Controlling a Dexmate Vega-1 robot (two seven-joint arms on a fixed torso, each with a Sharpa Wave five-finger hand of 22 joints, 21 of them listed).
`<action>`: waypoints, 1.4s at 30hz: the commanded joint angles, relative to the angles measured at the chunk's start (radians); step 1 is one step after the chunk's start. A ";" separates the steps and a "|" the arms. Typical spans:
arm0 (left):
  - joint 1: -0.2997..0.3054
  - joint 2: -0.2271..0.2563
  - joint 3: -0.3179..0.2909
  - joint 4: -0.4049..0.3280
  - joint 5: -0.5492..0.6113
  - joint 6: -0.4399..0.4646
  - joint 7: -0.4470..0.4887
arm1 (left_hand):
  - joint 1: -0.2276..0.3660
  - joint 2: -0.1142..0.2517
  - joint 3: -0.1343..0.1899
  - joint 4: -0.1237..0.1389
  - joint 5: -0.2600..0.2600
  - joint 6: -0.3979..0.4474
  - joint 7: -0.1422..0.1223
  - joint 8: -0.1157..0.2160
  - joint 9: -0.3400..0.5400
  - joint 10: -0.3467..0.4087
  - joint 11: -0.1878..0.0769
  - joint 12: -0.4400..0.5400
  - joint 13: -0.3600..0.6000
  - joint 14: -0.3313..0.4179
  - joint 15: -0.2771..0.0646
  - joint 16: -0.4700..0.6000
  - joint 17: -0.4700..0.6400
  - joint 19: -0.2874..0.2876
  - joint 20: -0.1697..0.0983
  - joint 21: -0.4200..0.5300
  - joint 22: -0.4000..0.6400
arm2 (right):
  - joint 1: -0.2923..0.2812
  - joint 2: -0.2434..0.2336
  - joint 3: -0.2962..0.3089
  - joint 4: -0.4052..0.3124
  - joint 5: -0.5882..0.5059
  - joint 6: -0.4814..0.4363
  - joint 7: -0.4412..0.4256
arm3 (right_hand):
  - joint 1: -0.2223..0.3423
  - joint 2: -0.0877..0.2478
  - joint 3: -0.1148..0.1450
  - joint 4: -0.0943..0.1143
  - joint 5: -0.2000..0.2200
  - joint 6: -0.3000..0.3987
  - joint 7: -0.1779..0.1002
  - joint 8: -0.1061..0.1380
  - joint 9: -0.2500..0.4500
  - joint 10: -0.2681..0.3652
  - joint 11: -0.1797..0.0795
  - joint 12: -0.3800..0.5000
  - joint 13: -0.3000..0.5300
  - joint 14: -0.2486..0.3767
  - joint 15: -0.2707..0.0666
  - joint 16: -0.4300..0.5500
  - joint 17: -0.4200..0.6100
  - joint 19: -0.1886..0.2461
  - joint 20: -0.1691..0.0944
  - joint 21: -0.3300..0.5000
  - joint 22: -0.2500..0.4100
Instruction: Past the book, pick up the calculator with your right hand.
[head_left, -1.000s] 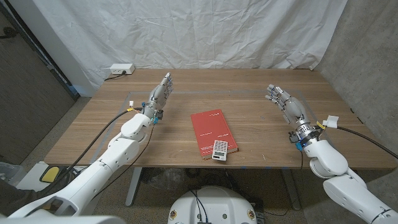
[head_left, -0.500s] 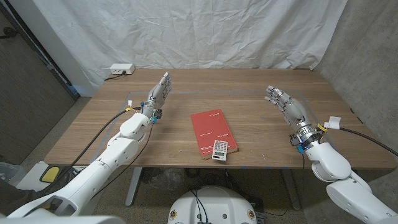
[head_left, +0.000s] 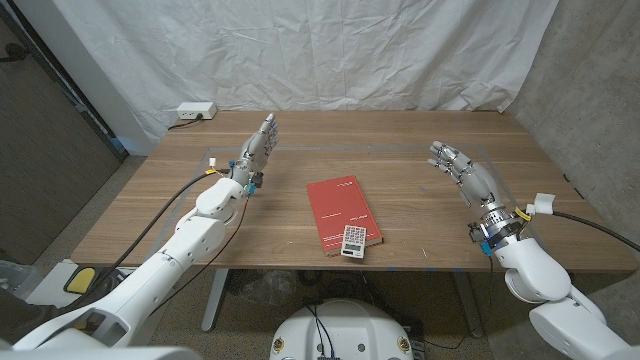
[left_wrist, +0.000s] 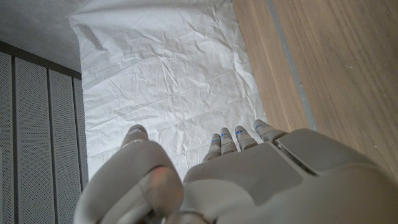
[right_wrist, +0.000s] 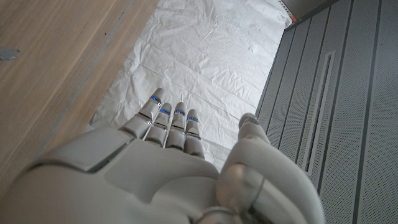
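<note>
A: Where is the calculator (head_left: 353, 241)?

B: Near the front edge of the surface (head_left: 420, 215), around the middle. It lies at the middle of the near edge of the red book (head_left: 343, 212), and seems to overlap that edge, though the head view is too small to be sure.

A: And the right hand (head_left: 468, 179)?

B: Well apart from it, over the right side of the surface, further back than the calculator. It is raised, its fingers (head_left: 441, 156) apart and slightly curled, with nothing in them. The right wrist view shows the palm side of the hand (right_wrist: 168, 177) with the fingers (right_wrist: 169, 123) reaching out side by side toward a white cloth backdrop (right_wrist: 205, 56).

A: The left hand (head_left: 256, 153)?

B: Over the left side, toward the back, also clear of the book. Its fingers (head_left: 266, 133) are straight and close together, pointing away from the robot, and it holds nothing. In the left wrist view the same hand (left_wrist: 249, 180) reaches toward the backdrop, with bare wood beside it.

A: Anything else on the surface?

B: A white power strip (head_left: 196, 111) at the far left corner, with its cord running off the edge.
</note>
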 joint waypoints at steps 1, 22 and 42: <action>-0.005 -0.007 0.000 -0.003 0.000 0.000 0.007 | 0.010 0.002 -0.007 -0.001 -0.006 -0.003 0.004 -0.001 0.004 -0.005 0.001 0.004 0.003 -0.003 0.003 0.004 0.003 -0.011 -0.053 0.004 0.004 | -0.066 0.018 0.042 -0.044 -0.062 0.003 -0.026 | 0.013 -0.003 0.002 -0.007 0.003 0.010 0.002 0.006 0.003 0.009 0.001 0.006 0.005 0.012 -0.002 0.004 0.004 0.010 -0.021 -0.004 0.005; 0.024 0.026 -0.008 -0.076 0.017 0.040 0.051 | 0.013 0.005 -0.010 -0.001 -0.008 -0.001 0.006 0.000 0.004 -0.009 0.004 0.003 0.003 -0.004 0.005 0.005 0.003 -0.014 -0.052 0.004 0.004 | -0.155 0.090 0.096 -0.087 -0.173 0.060 -0.039 | 0.031 -0.008 0.006 -0.010 0.005 0.034 -0.007 0.011 0.003 0.037 -0.009 0.013 0.005 0.037 -0.014 0.007 0.004 0.036 -0.028 -0.007 0.005; 0.029 0.026 -0.008 -0.084 0.019 0.040 0.056 | 0.017 0.007 -0.013 -0.002 -0.011 0.008 0.003 0.003 0.004 0.000 -0.001 0.007 0.003 0.007 -0.003 0.008 0.003 -0.007 -0.055 0.007 0.004 | -0.210 0.154 0.102 -0.109 -0.269 0.113 -0.032 | 0.044 -0.011 0.009 -0.011 0.006 0.052 -0.015 0.014 0.004 0.060 -0.017 0.019 0.005 0.060 -0.025 0.009 0.004 0.056 -0.033 -0.009 0.006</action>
